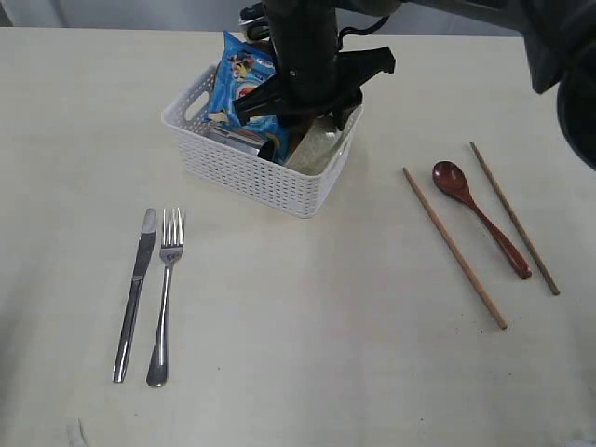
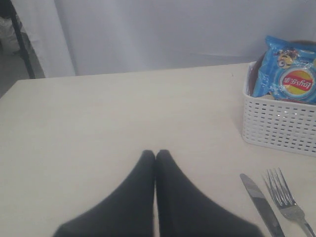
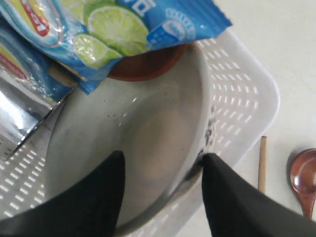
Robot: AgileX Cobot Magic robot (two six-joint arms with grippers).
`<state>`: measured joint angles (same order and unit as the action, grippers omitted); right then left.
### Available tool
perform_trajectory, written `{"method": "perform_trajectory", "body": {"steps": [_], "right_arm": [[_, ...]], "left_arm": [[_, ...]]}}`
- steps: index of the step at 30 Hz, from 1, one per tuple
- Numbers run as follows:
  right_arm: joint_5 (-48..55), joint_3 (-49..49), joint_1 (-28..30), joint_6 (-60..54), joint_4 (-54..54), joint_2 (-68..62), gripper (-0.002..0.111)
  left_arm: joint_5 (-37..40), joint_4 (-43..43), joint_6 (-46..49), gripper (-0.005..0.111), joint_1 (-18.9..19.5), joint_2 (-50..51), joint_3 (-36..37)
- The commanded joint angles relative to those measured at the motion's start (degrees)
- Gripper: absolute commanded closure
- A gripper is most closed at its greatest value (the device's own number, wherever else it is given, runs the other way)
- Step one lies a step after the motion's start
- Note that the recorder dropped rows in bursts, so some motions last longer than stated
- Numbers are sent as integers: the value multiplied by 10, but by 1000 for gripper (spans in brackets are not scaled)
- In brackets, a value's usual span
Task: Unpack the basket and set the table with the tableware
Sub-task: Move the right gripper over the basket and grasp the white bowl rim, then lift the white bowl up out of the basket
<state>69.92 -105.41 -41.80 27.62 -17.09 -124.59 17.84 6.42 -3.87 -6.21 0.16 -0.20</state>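
The white basket (image 1: 251, 172) stands at the table's (image 1: 307, 317) far middle. In it are a blue chip bag (image 1: 244, 79), an off-white bowl (image 3: 148, 133) and a brown plate (image 3: 148, 66) partly under the bag. My right gripper (image 3: 164, 156) is open and down in the basket: one finger is inside the bowl, the other outside its rim by the basket wall (image 3: 242, 98). The knife (image 1: 135, 289) and fork (image 1: 165, 289) lie side by side at the left. The wooden spoon (image 1: 480, 216) lies between two chopsticks (image 1: 454, 247) at the right. My left gripper (image 2: 156, 154) is shut and empty above bare table.
A shiny silver thing (image 3: 24, 113) lies in the basket beside the bowl, under the bag. The right arm (image 1: 307, 47) covers the basket's far side in the exterior view. The left gripper is outside the exterior view.
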Motion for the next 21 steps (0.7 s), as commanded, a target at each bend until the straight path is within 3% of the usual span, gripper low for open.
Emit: {"method": "perform_trajectory", "body": {"steps": [1,7,8,21], "right_arm": [[0,-21,4,-5,2,-5,66],[0,-53,4,-47,7,-5,106],[0,-52,4,-57,7,-5,108],[0,-52,4,-77,-69,24,109]], "left_arm": [[-4,-7,0,107,-4,-2,2],[-4,-7,0,107,-4,-2,2],[-4,-7,0,107,-4,-2,2],[-4,-7,0,107,-4,-2,2]]}}
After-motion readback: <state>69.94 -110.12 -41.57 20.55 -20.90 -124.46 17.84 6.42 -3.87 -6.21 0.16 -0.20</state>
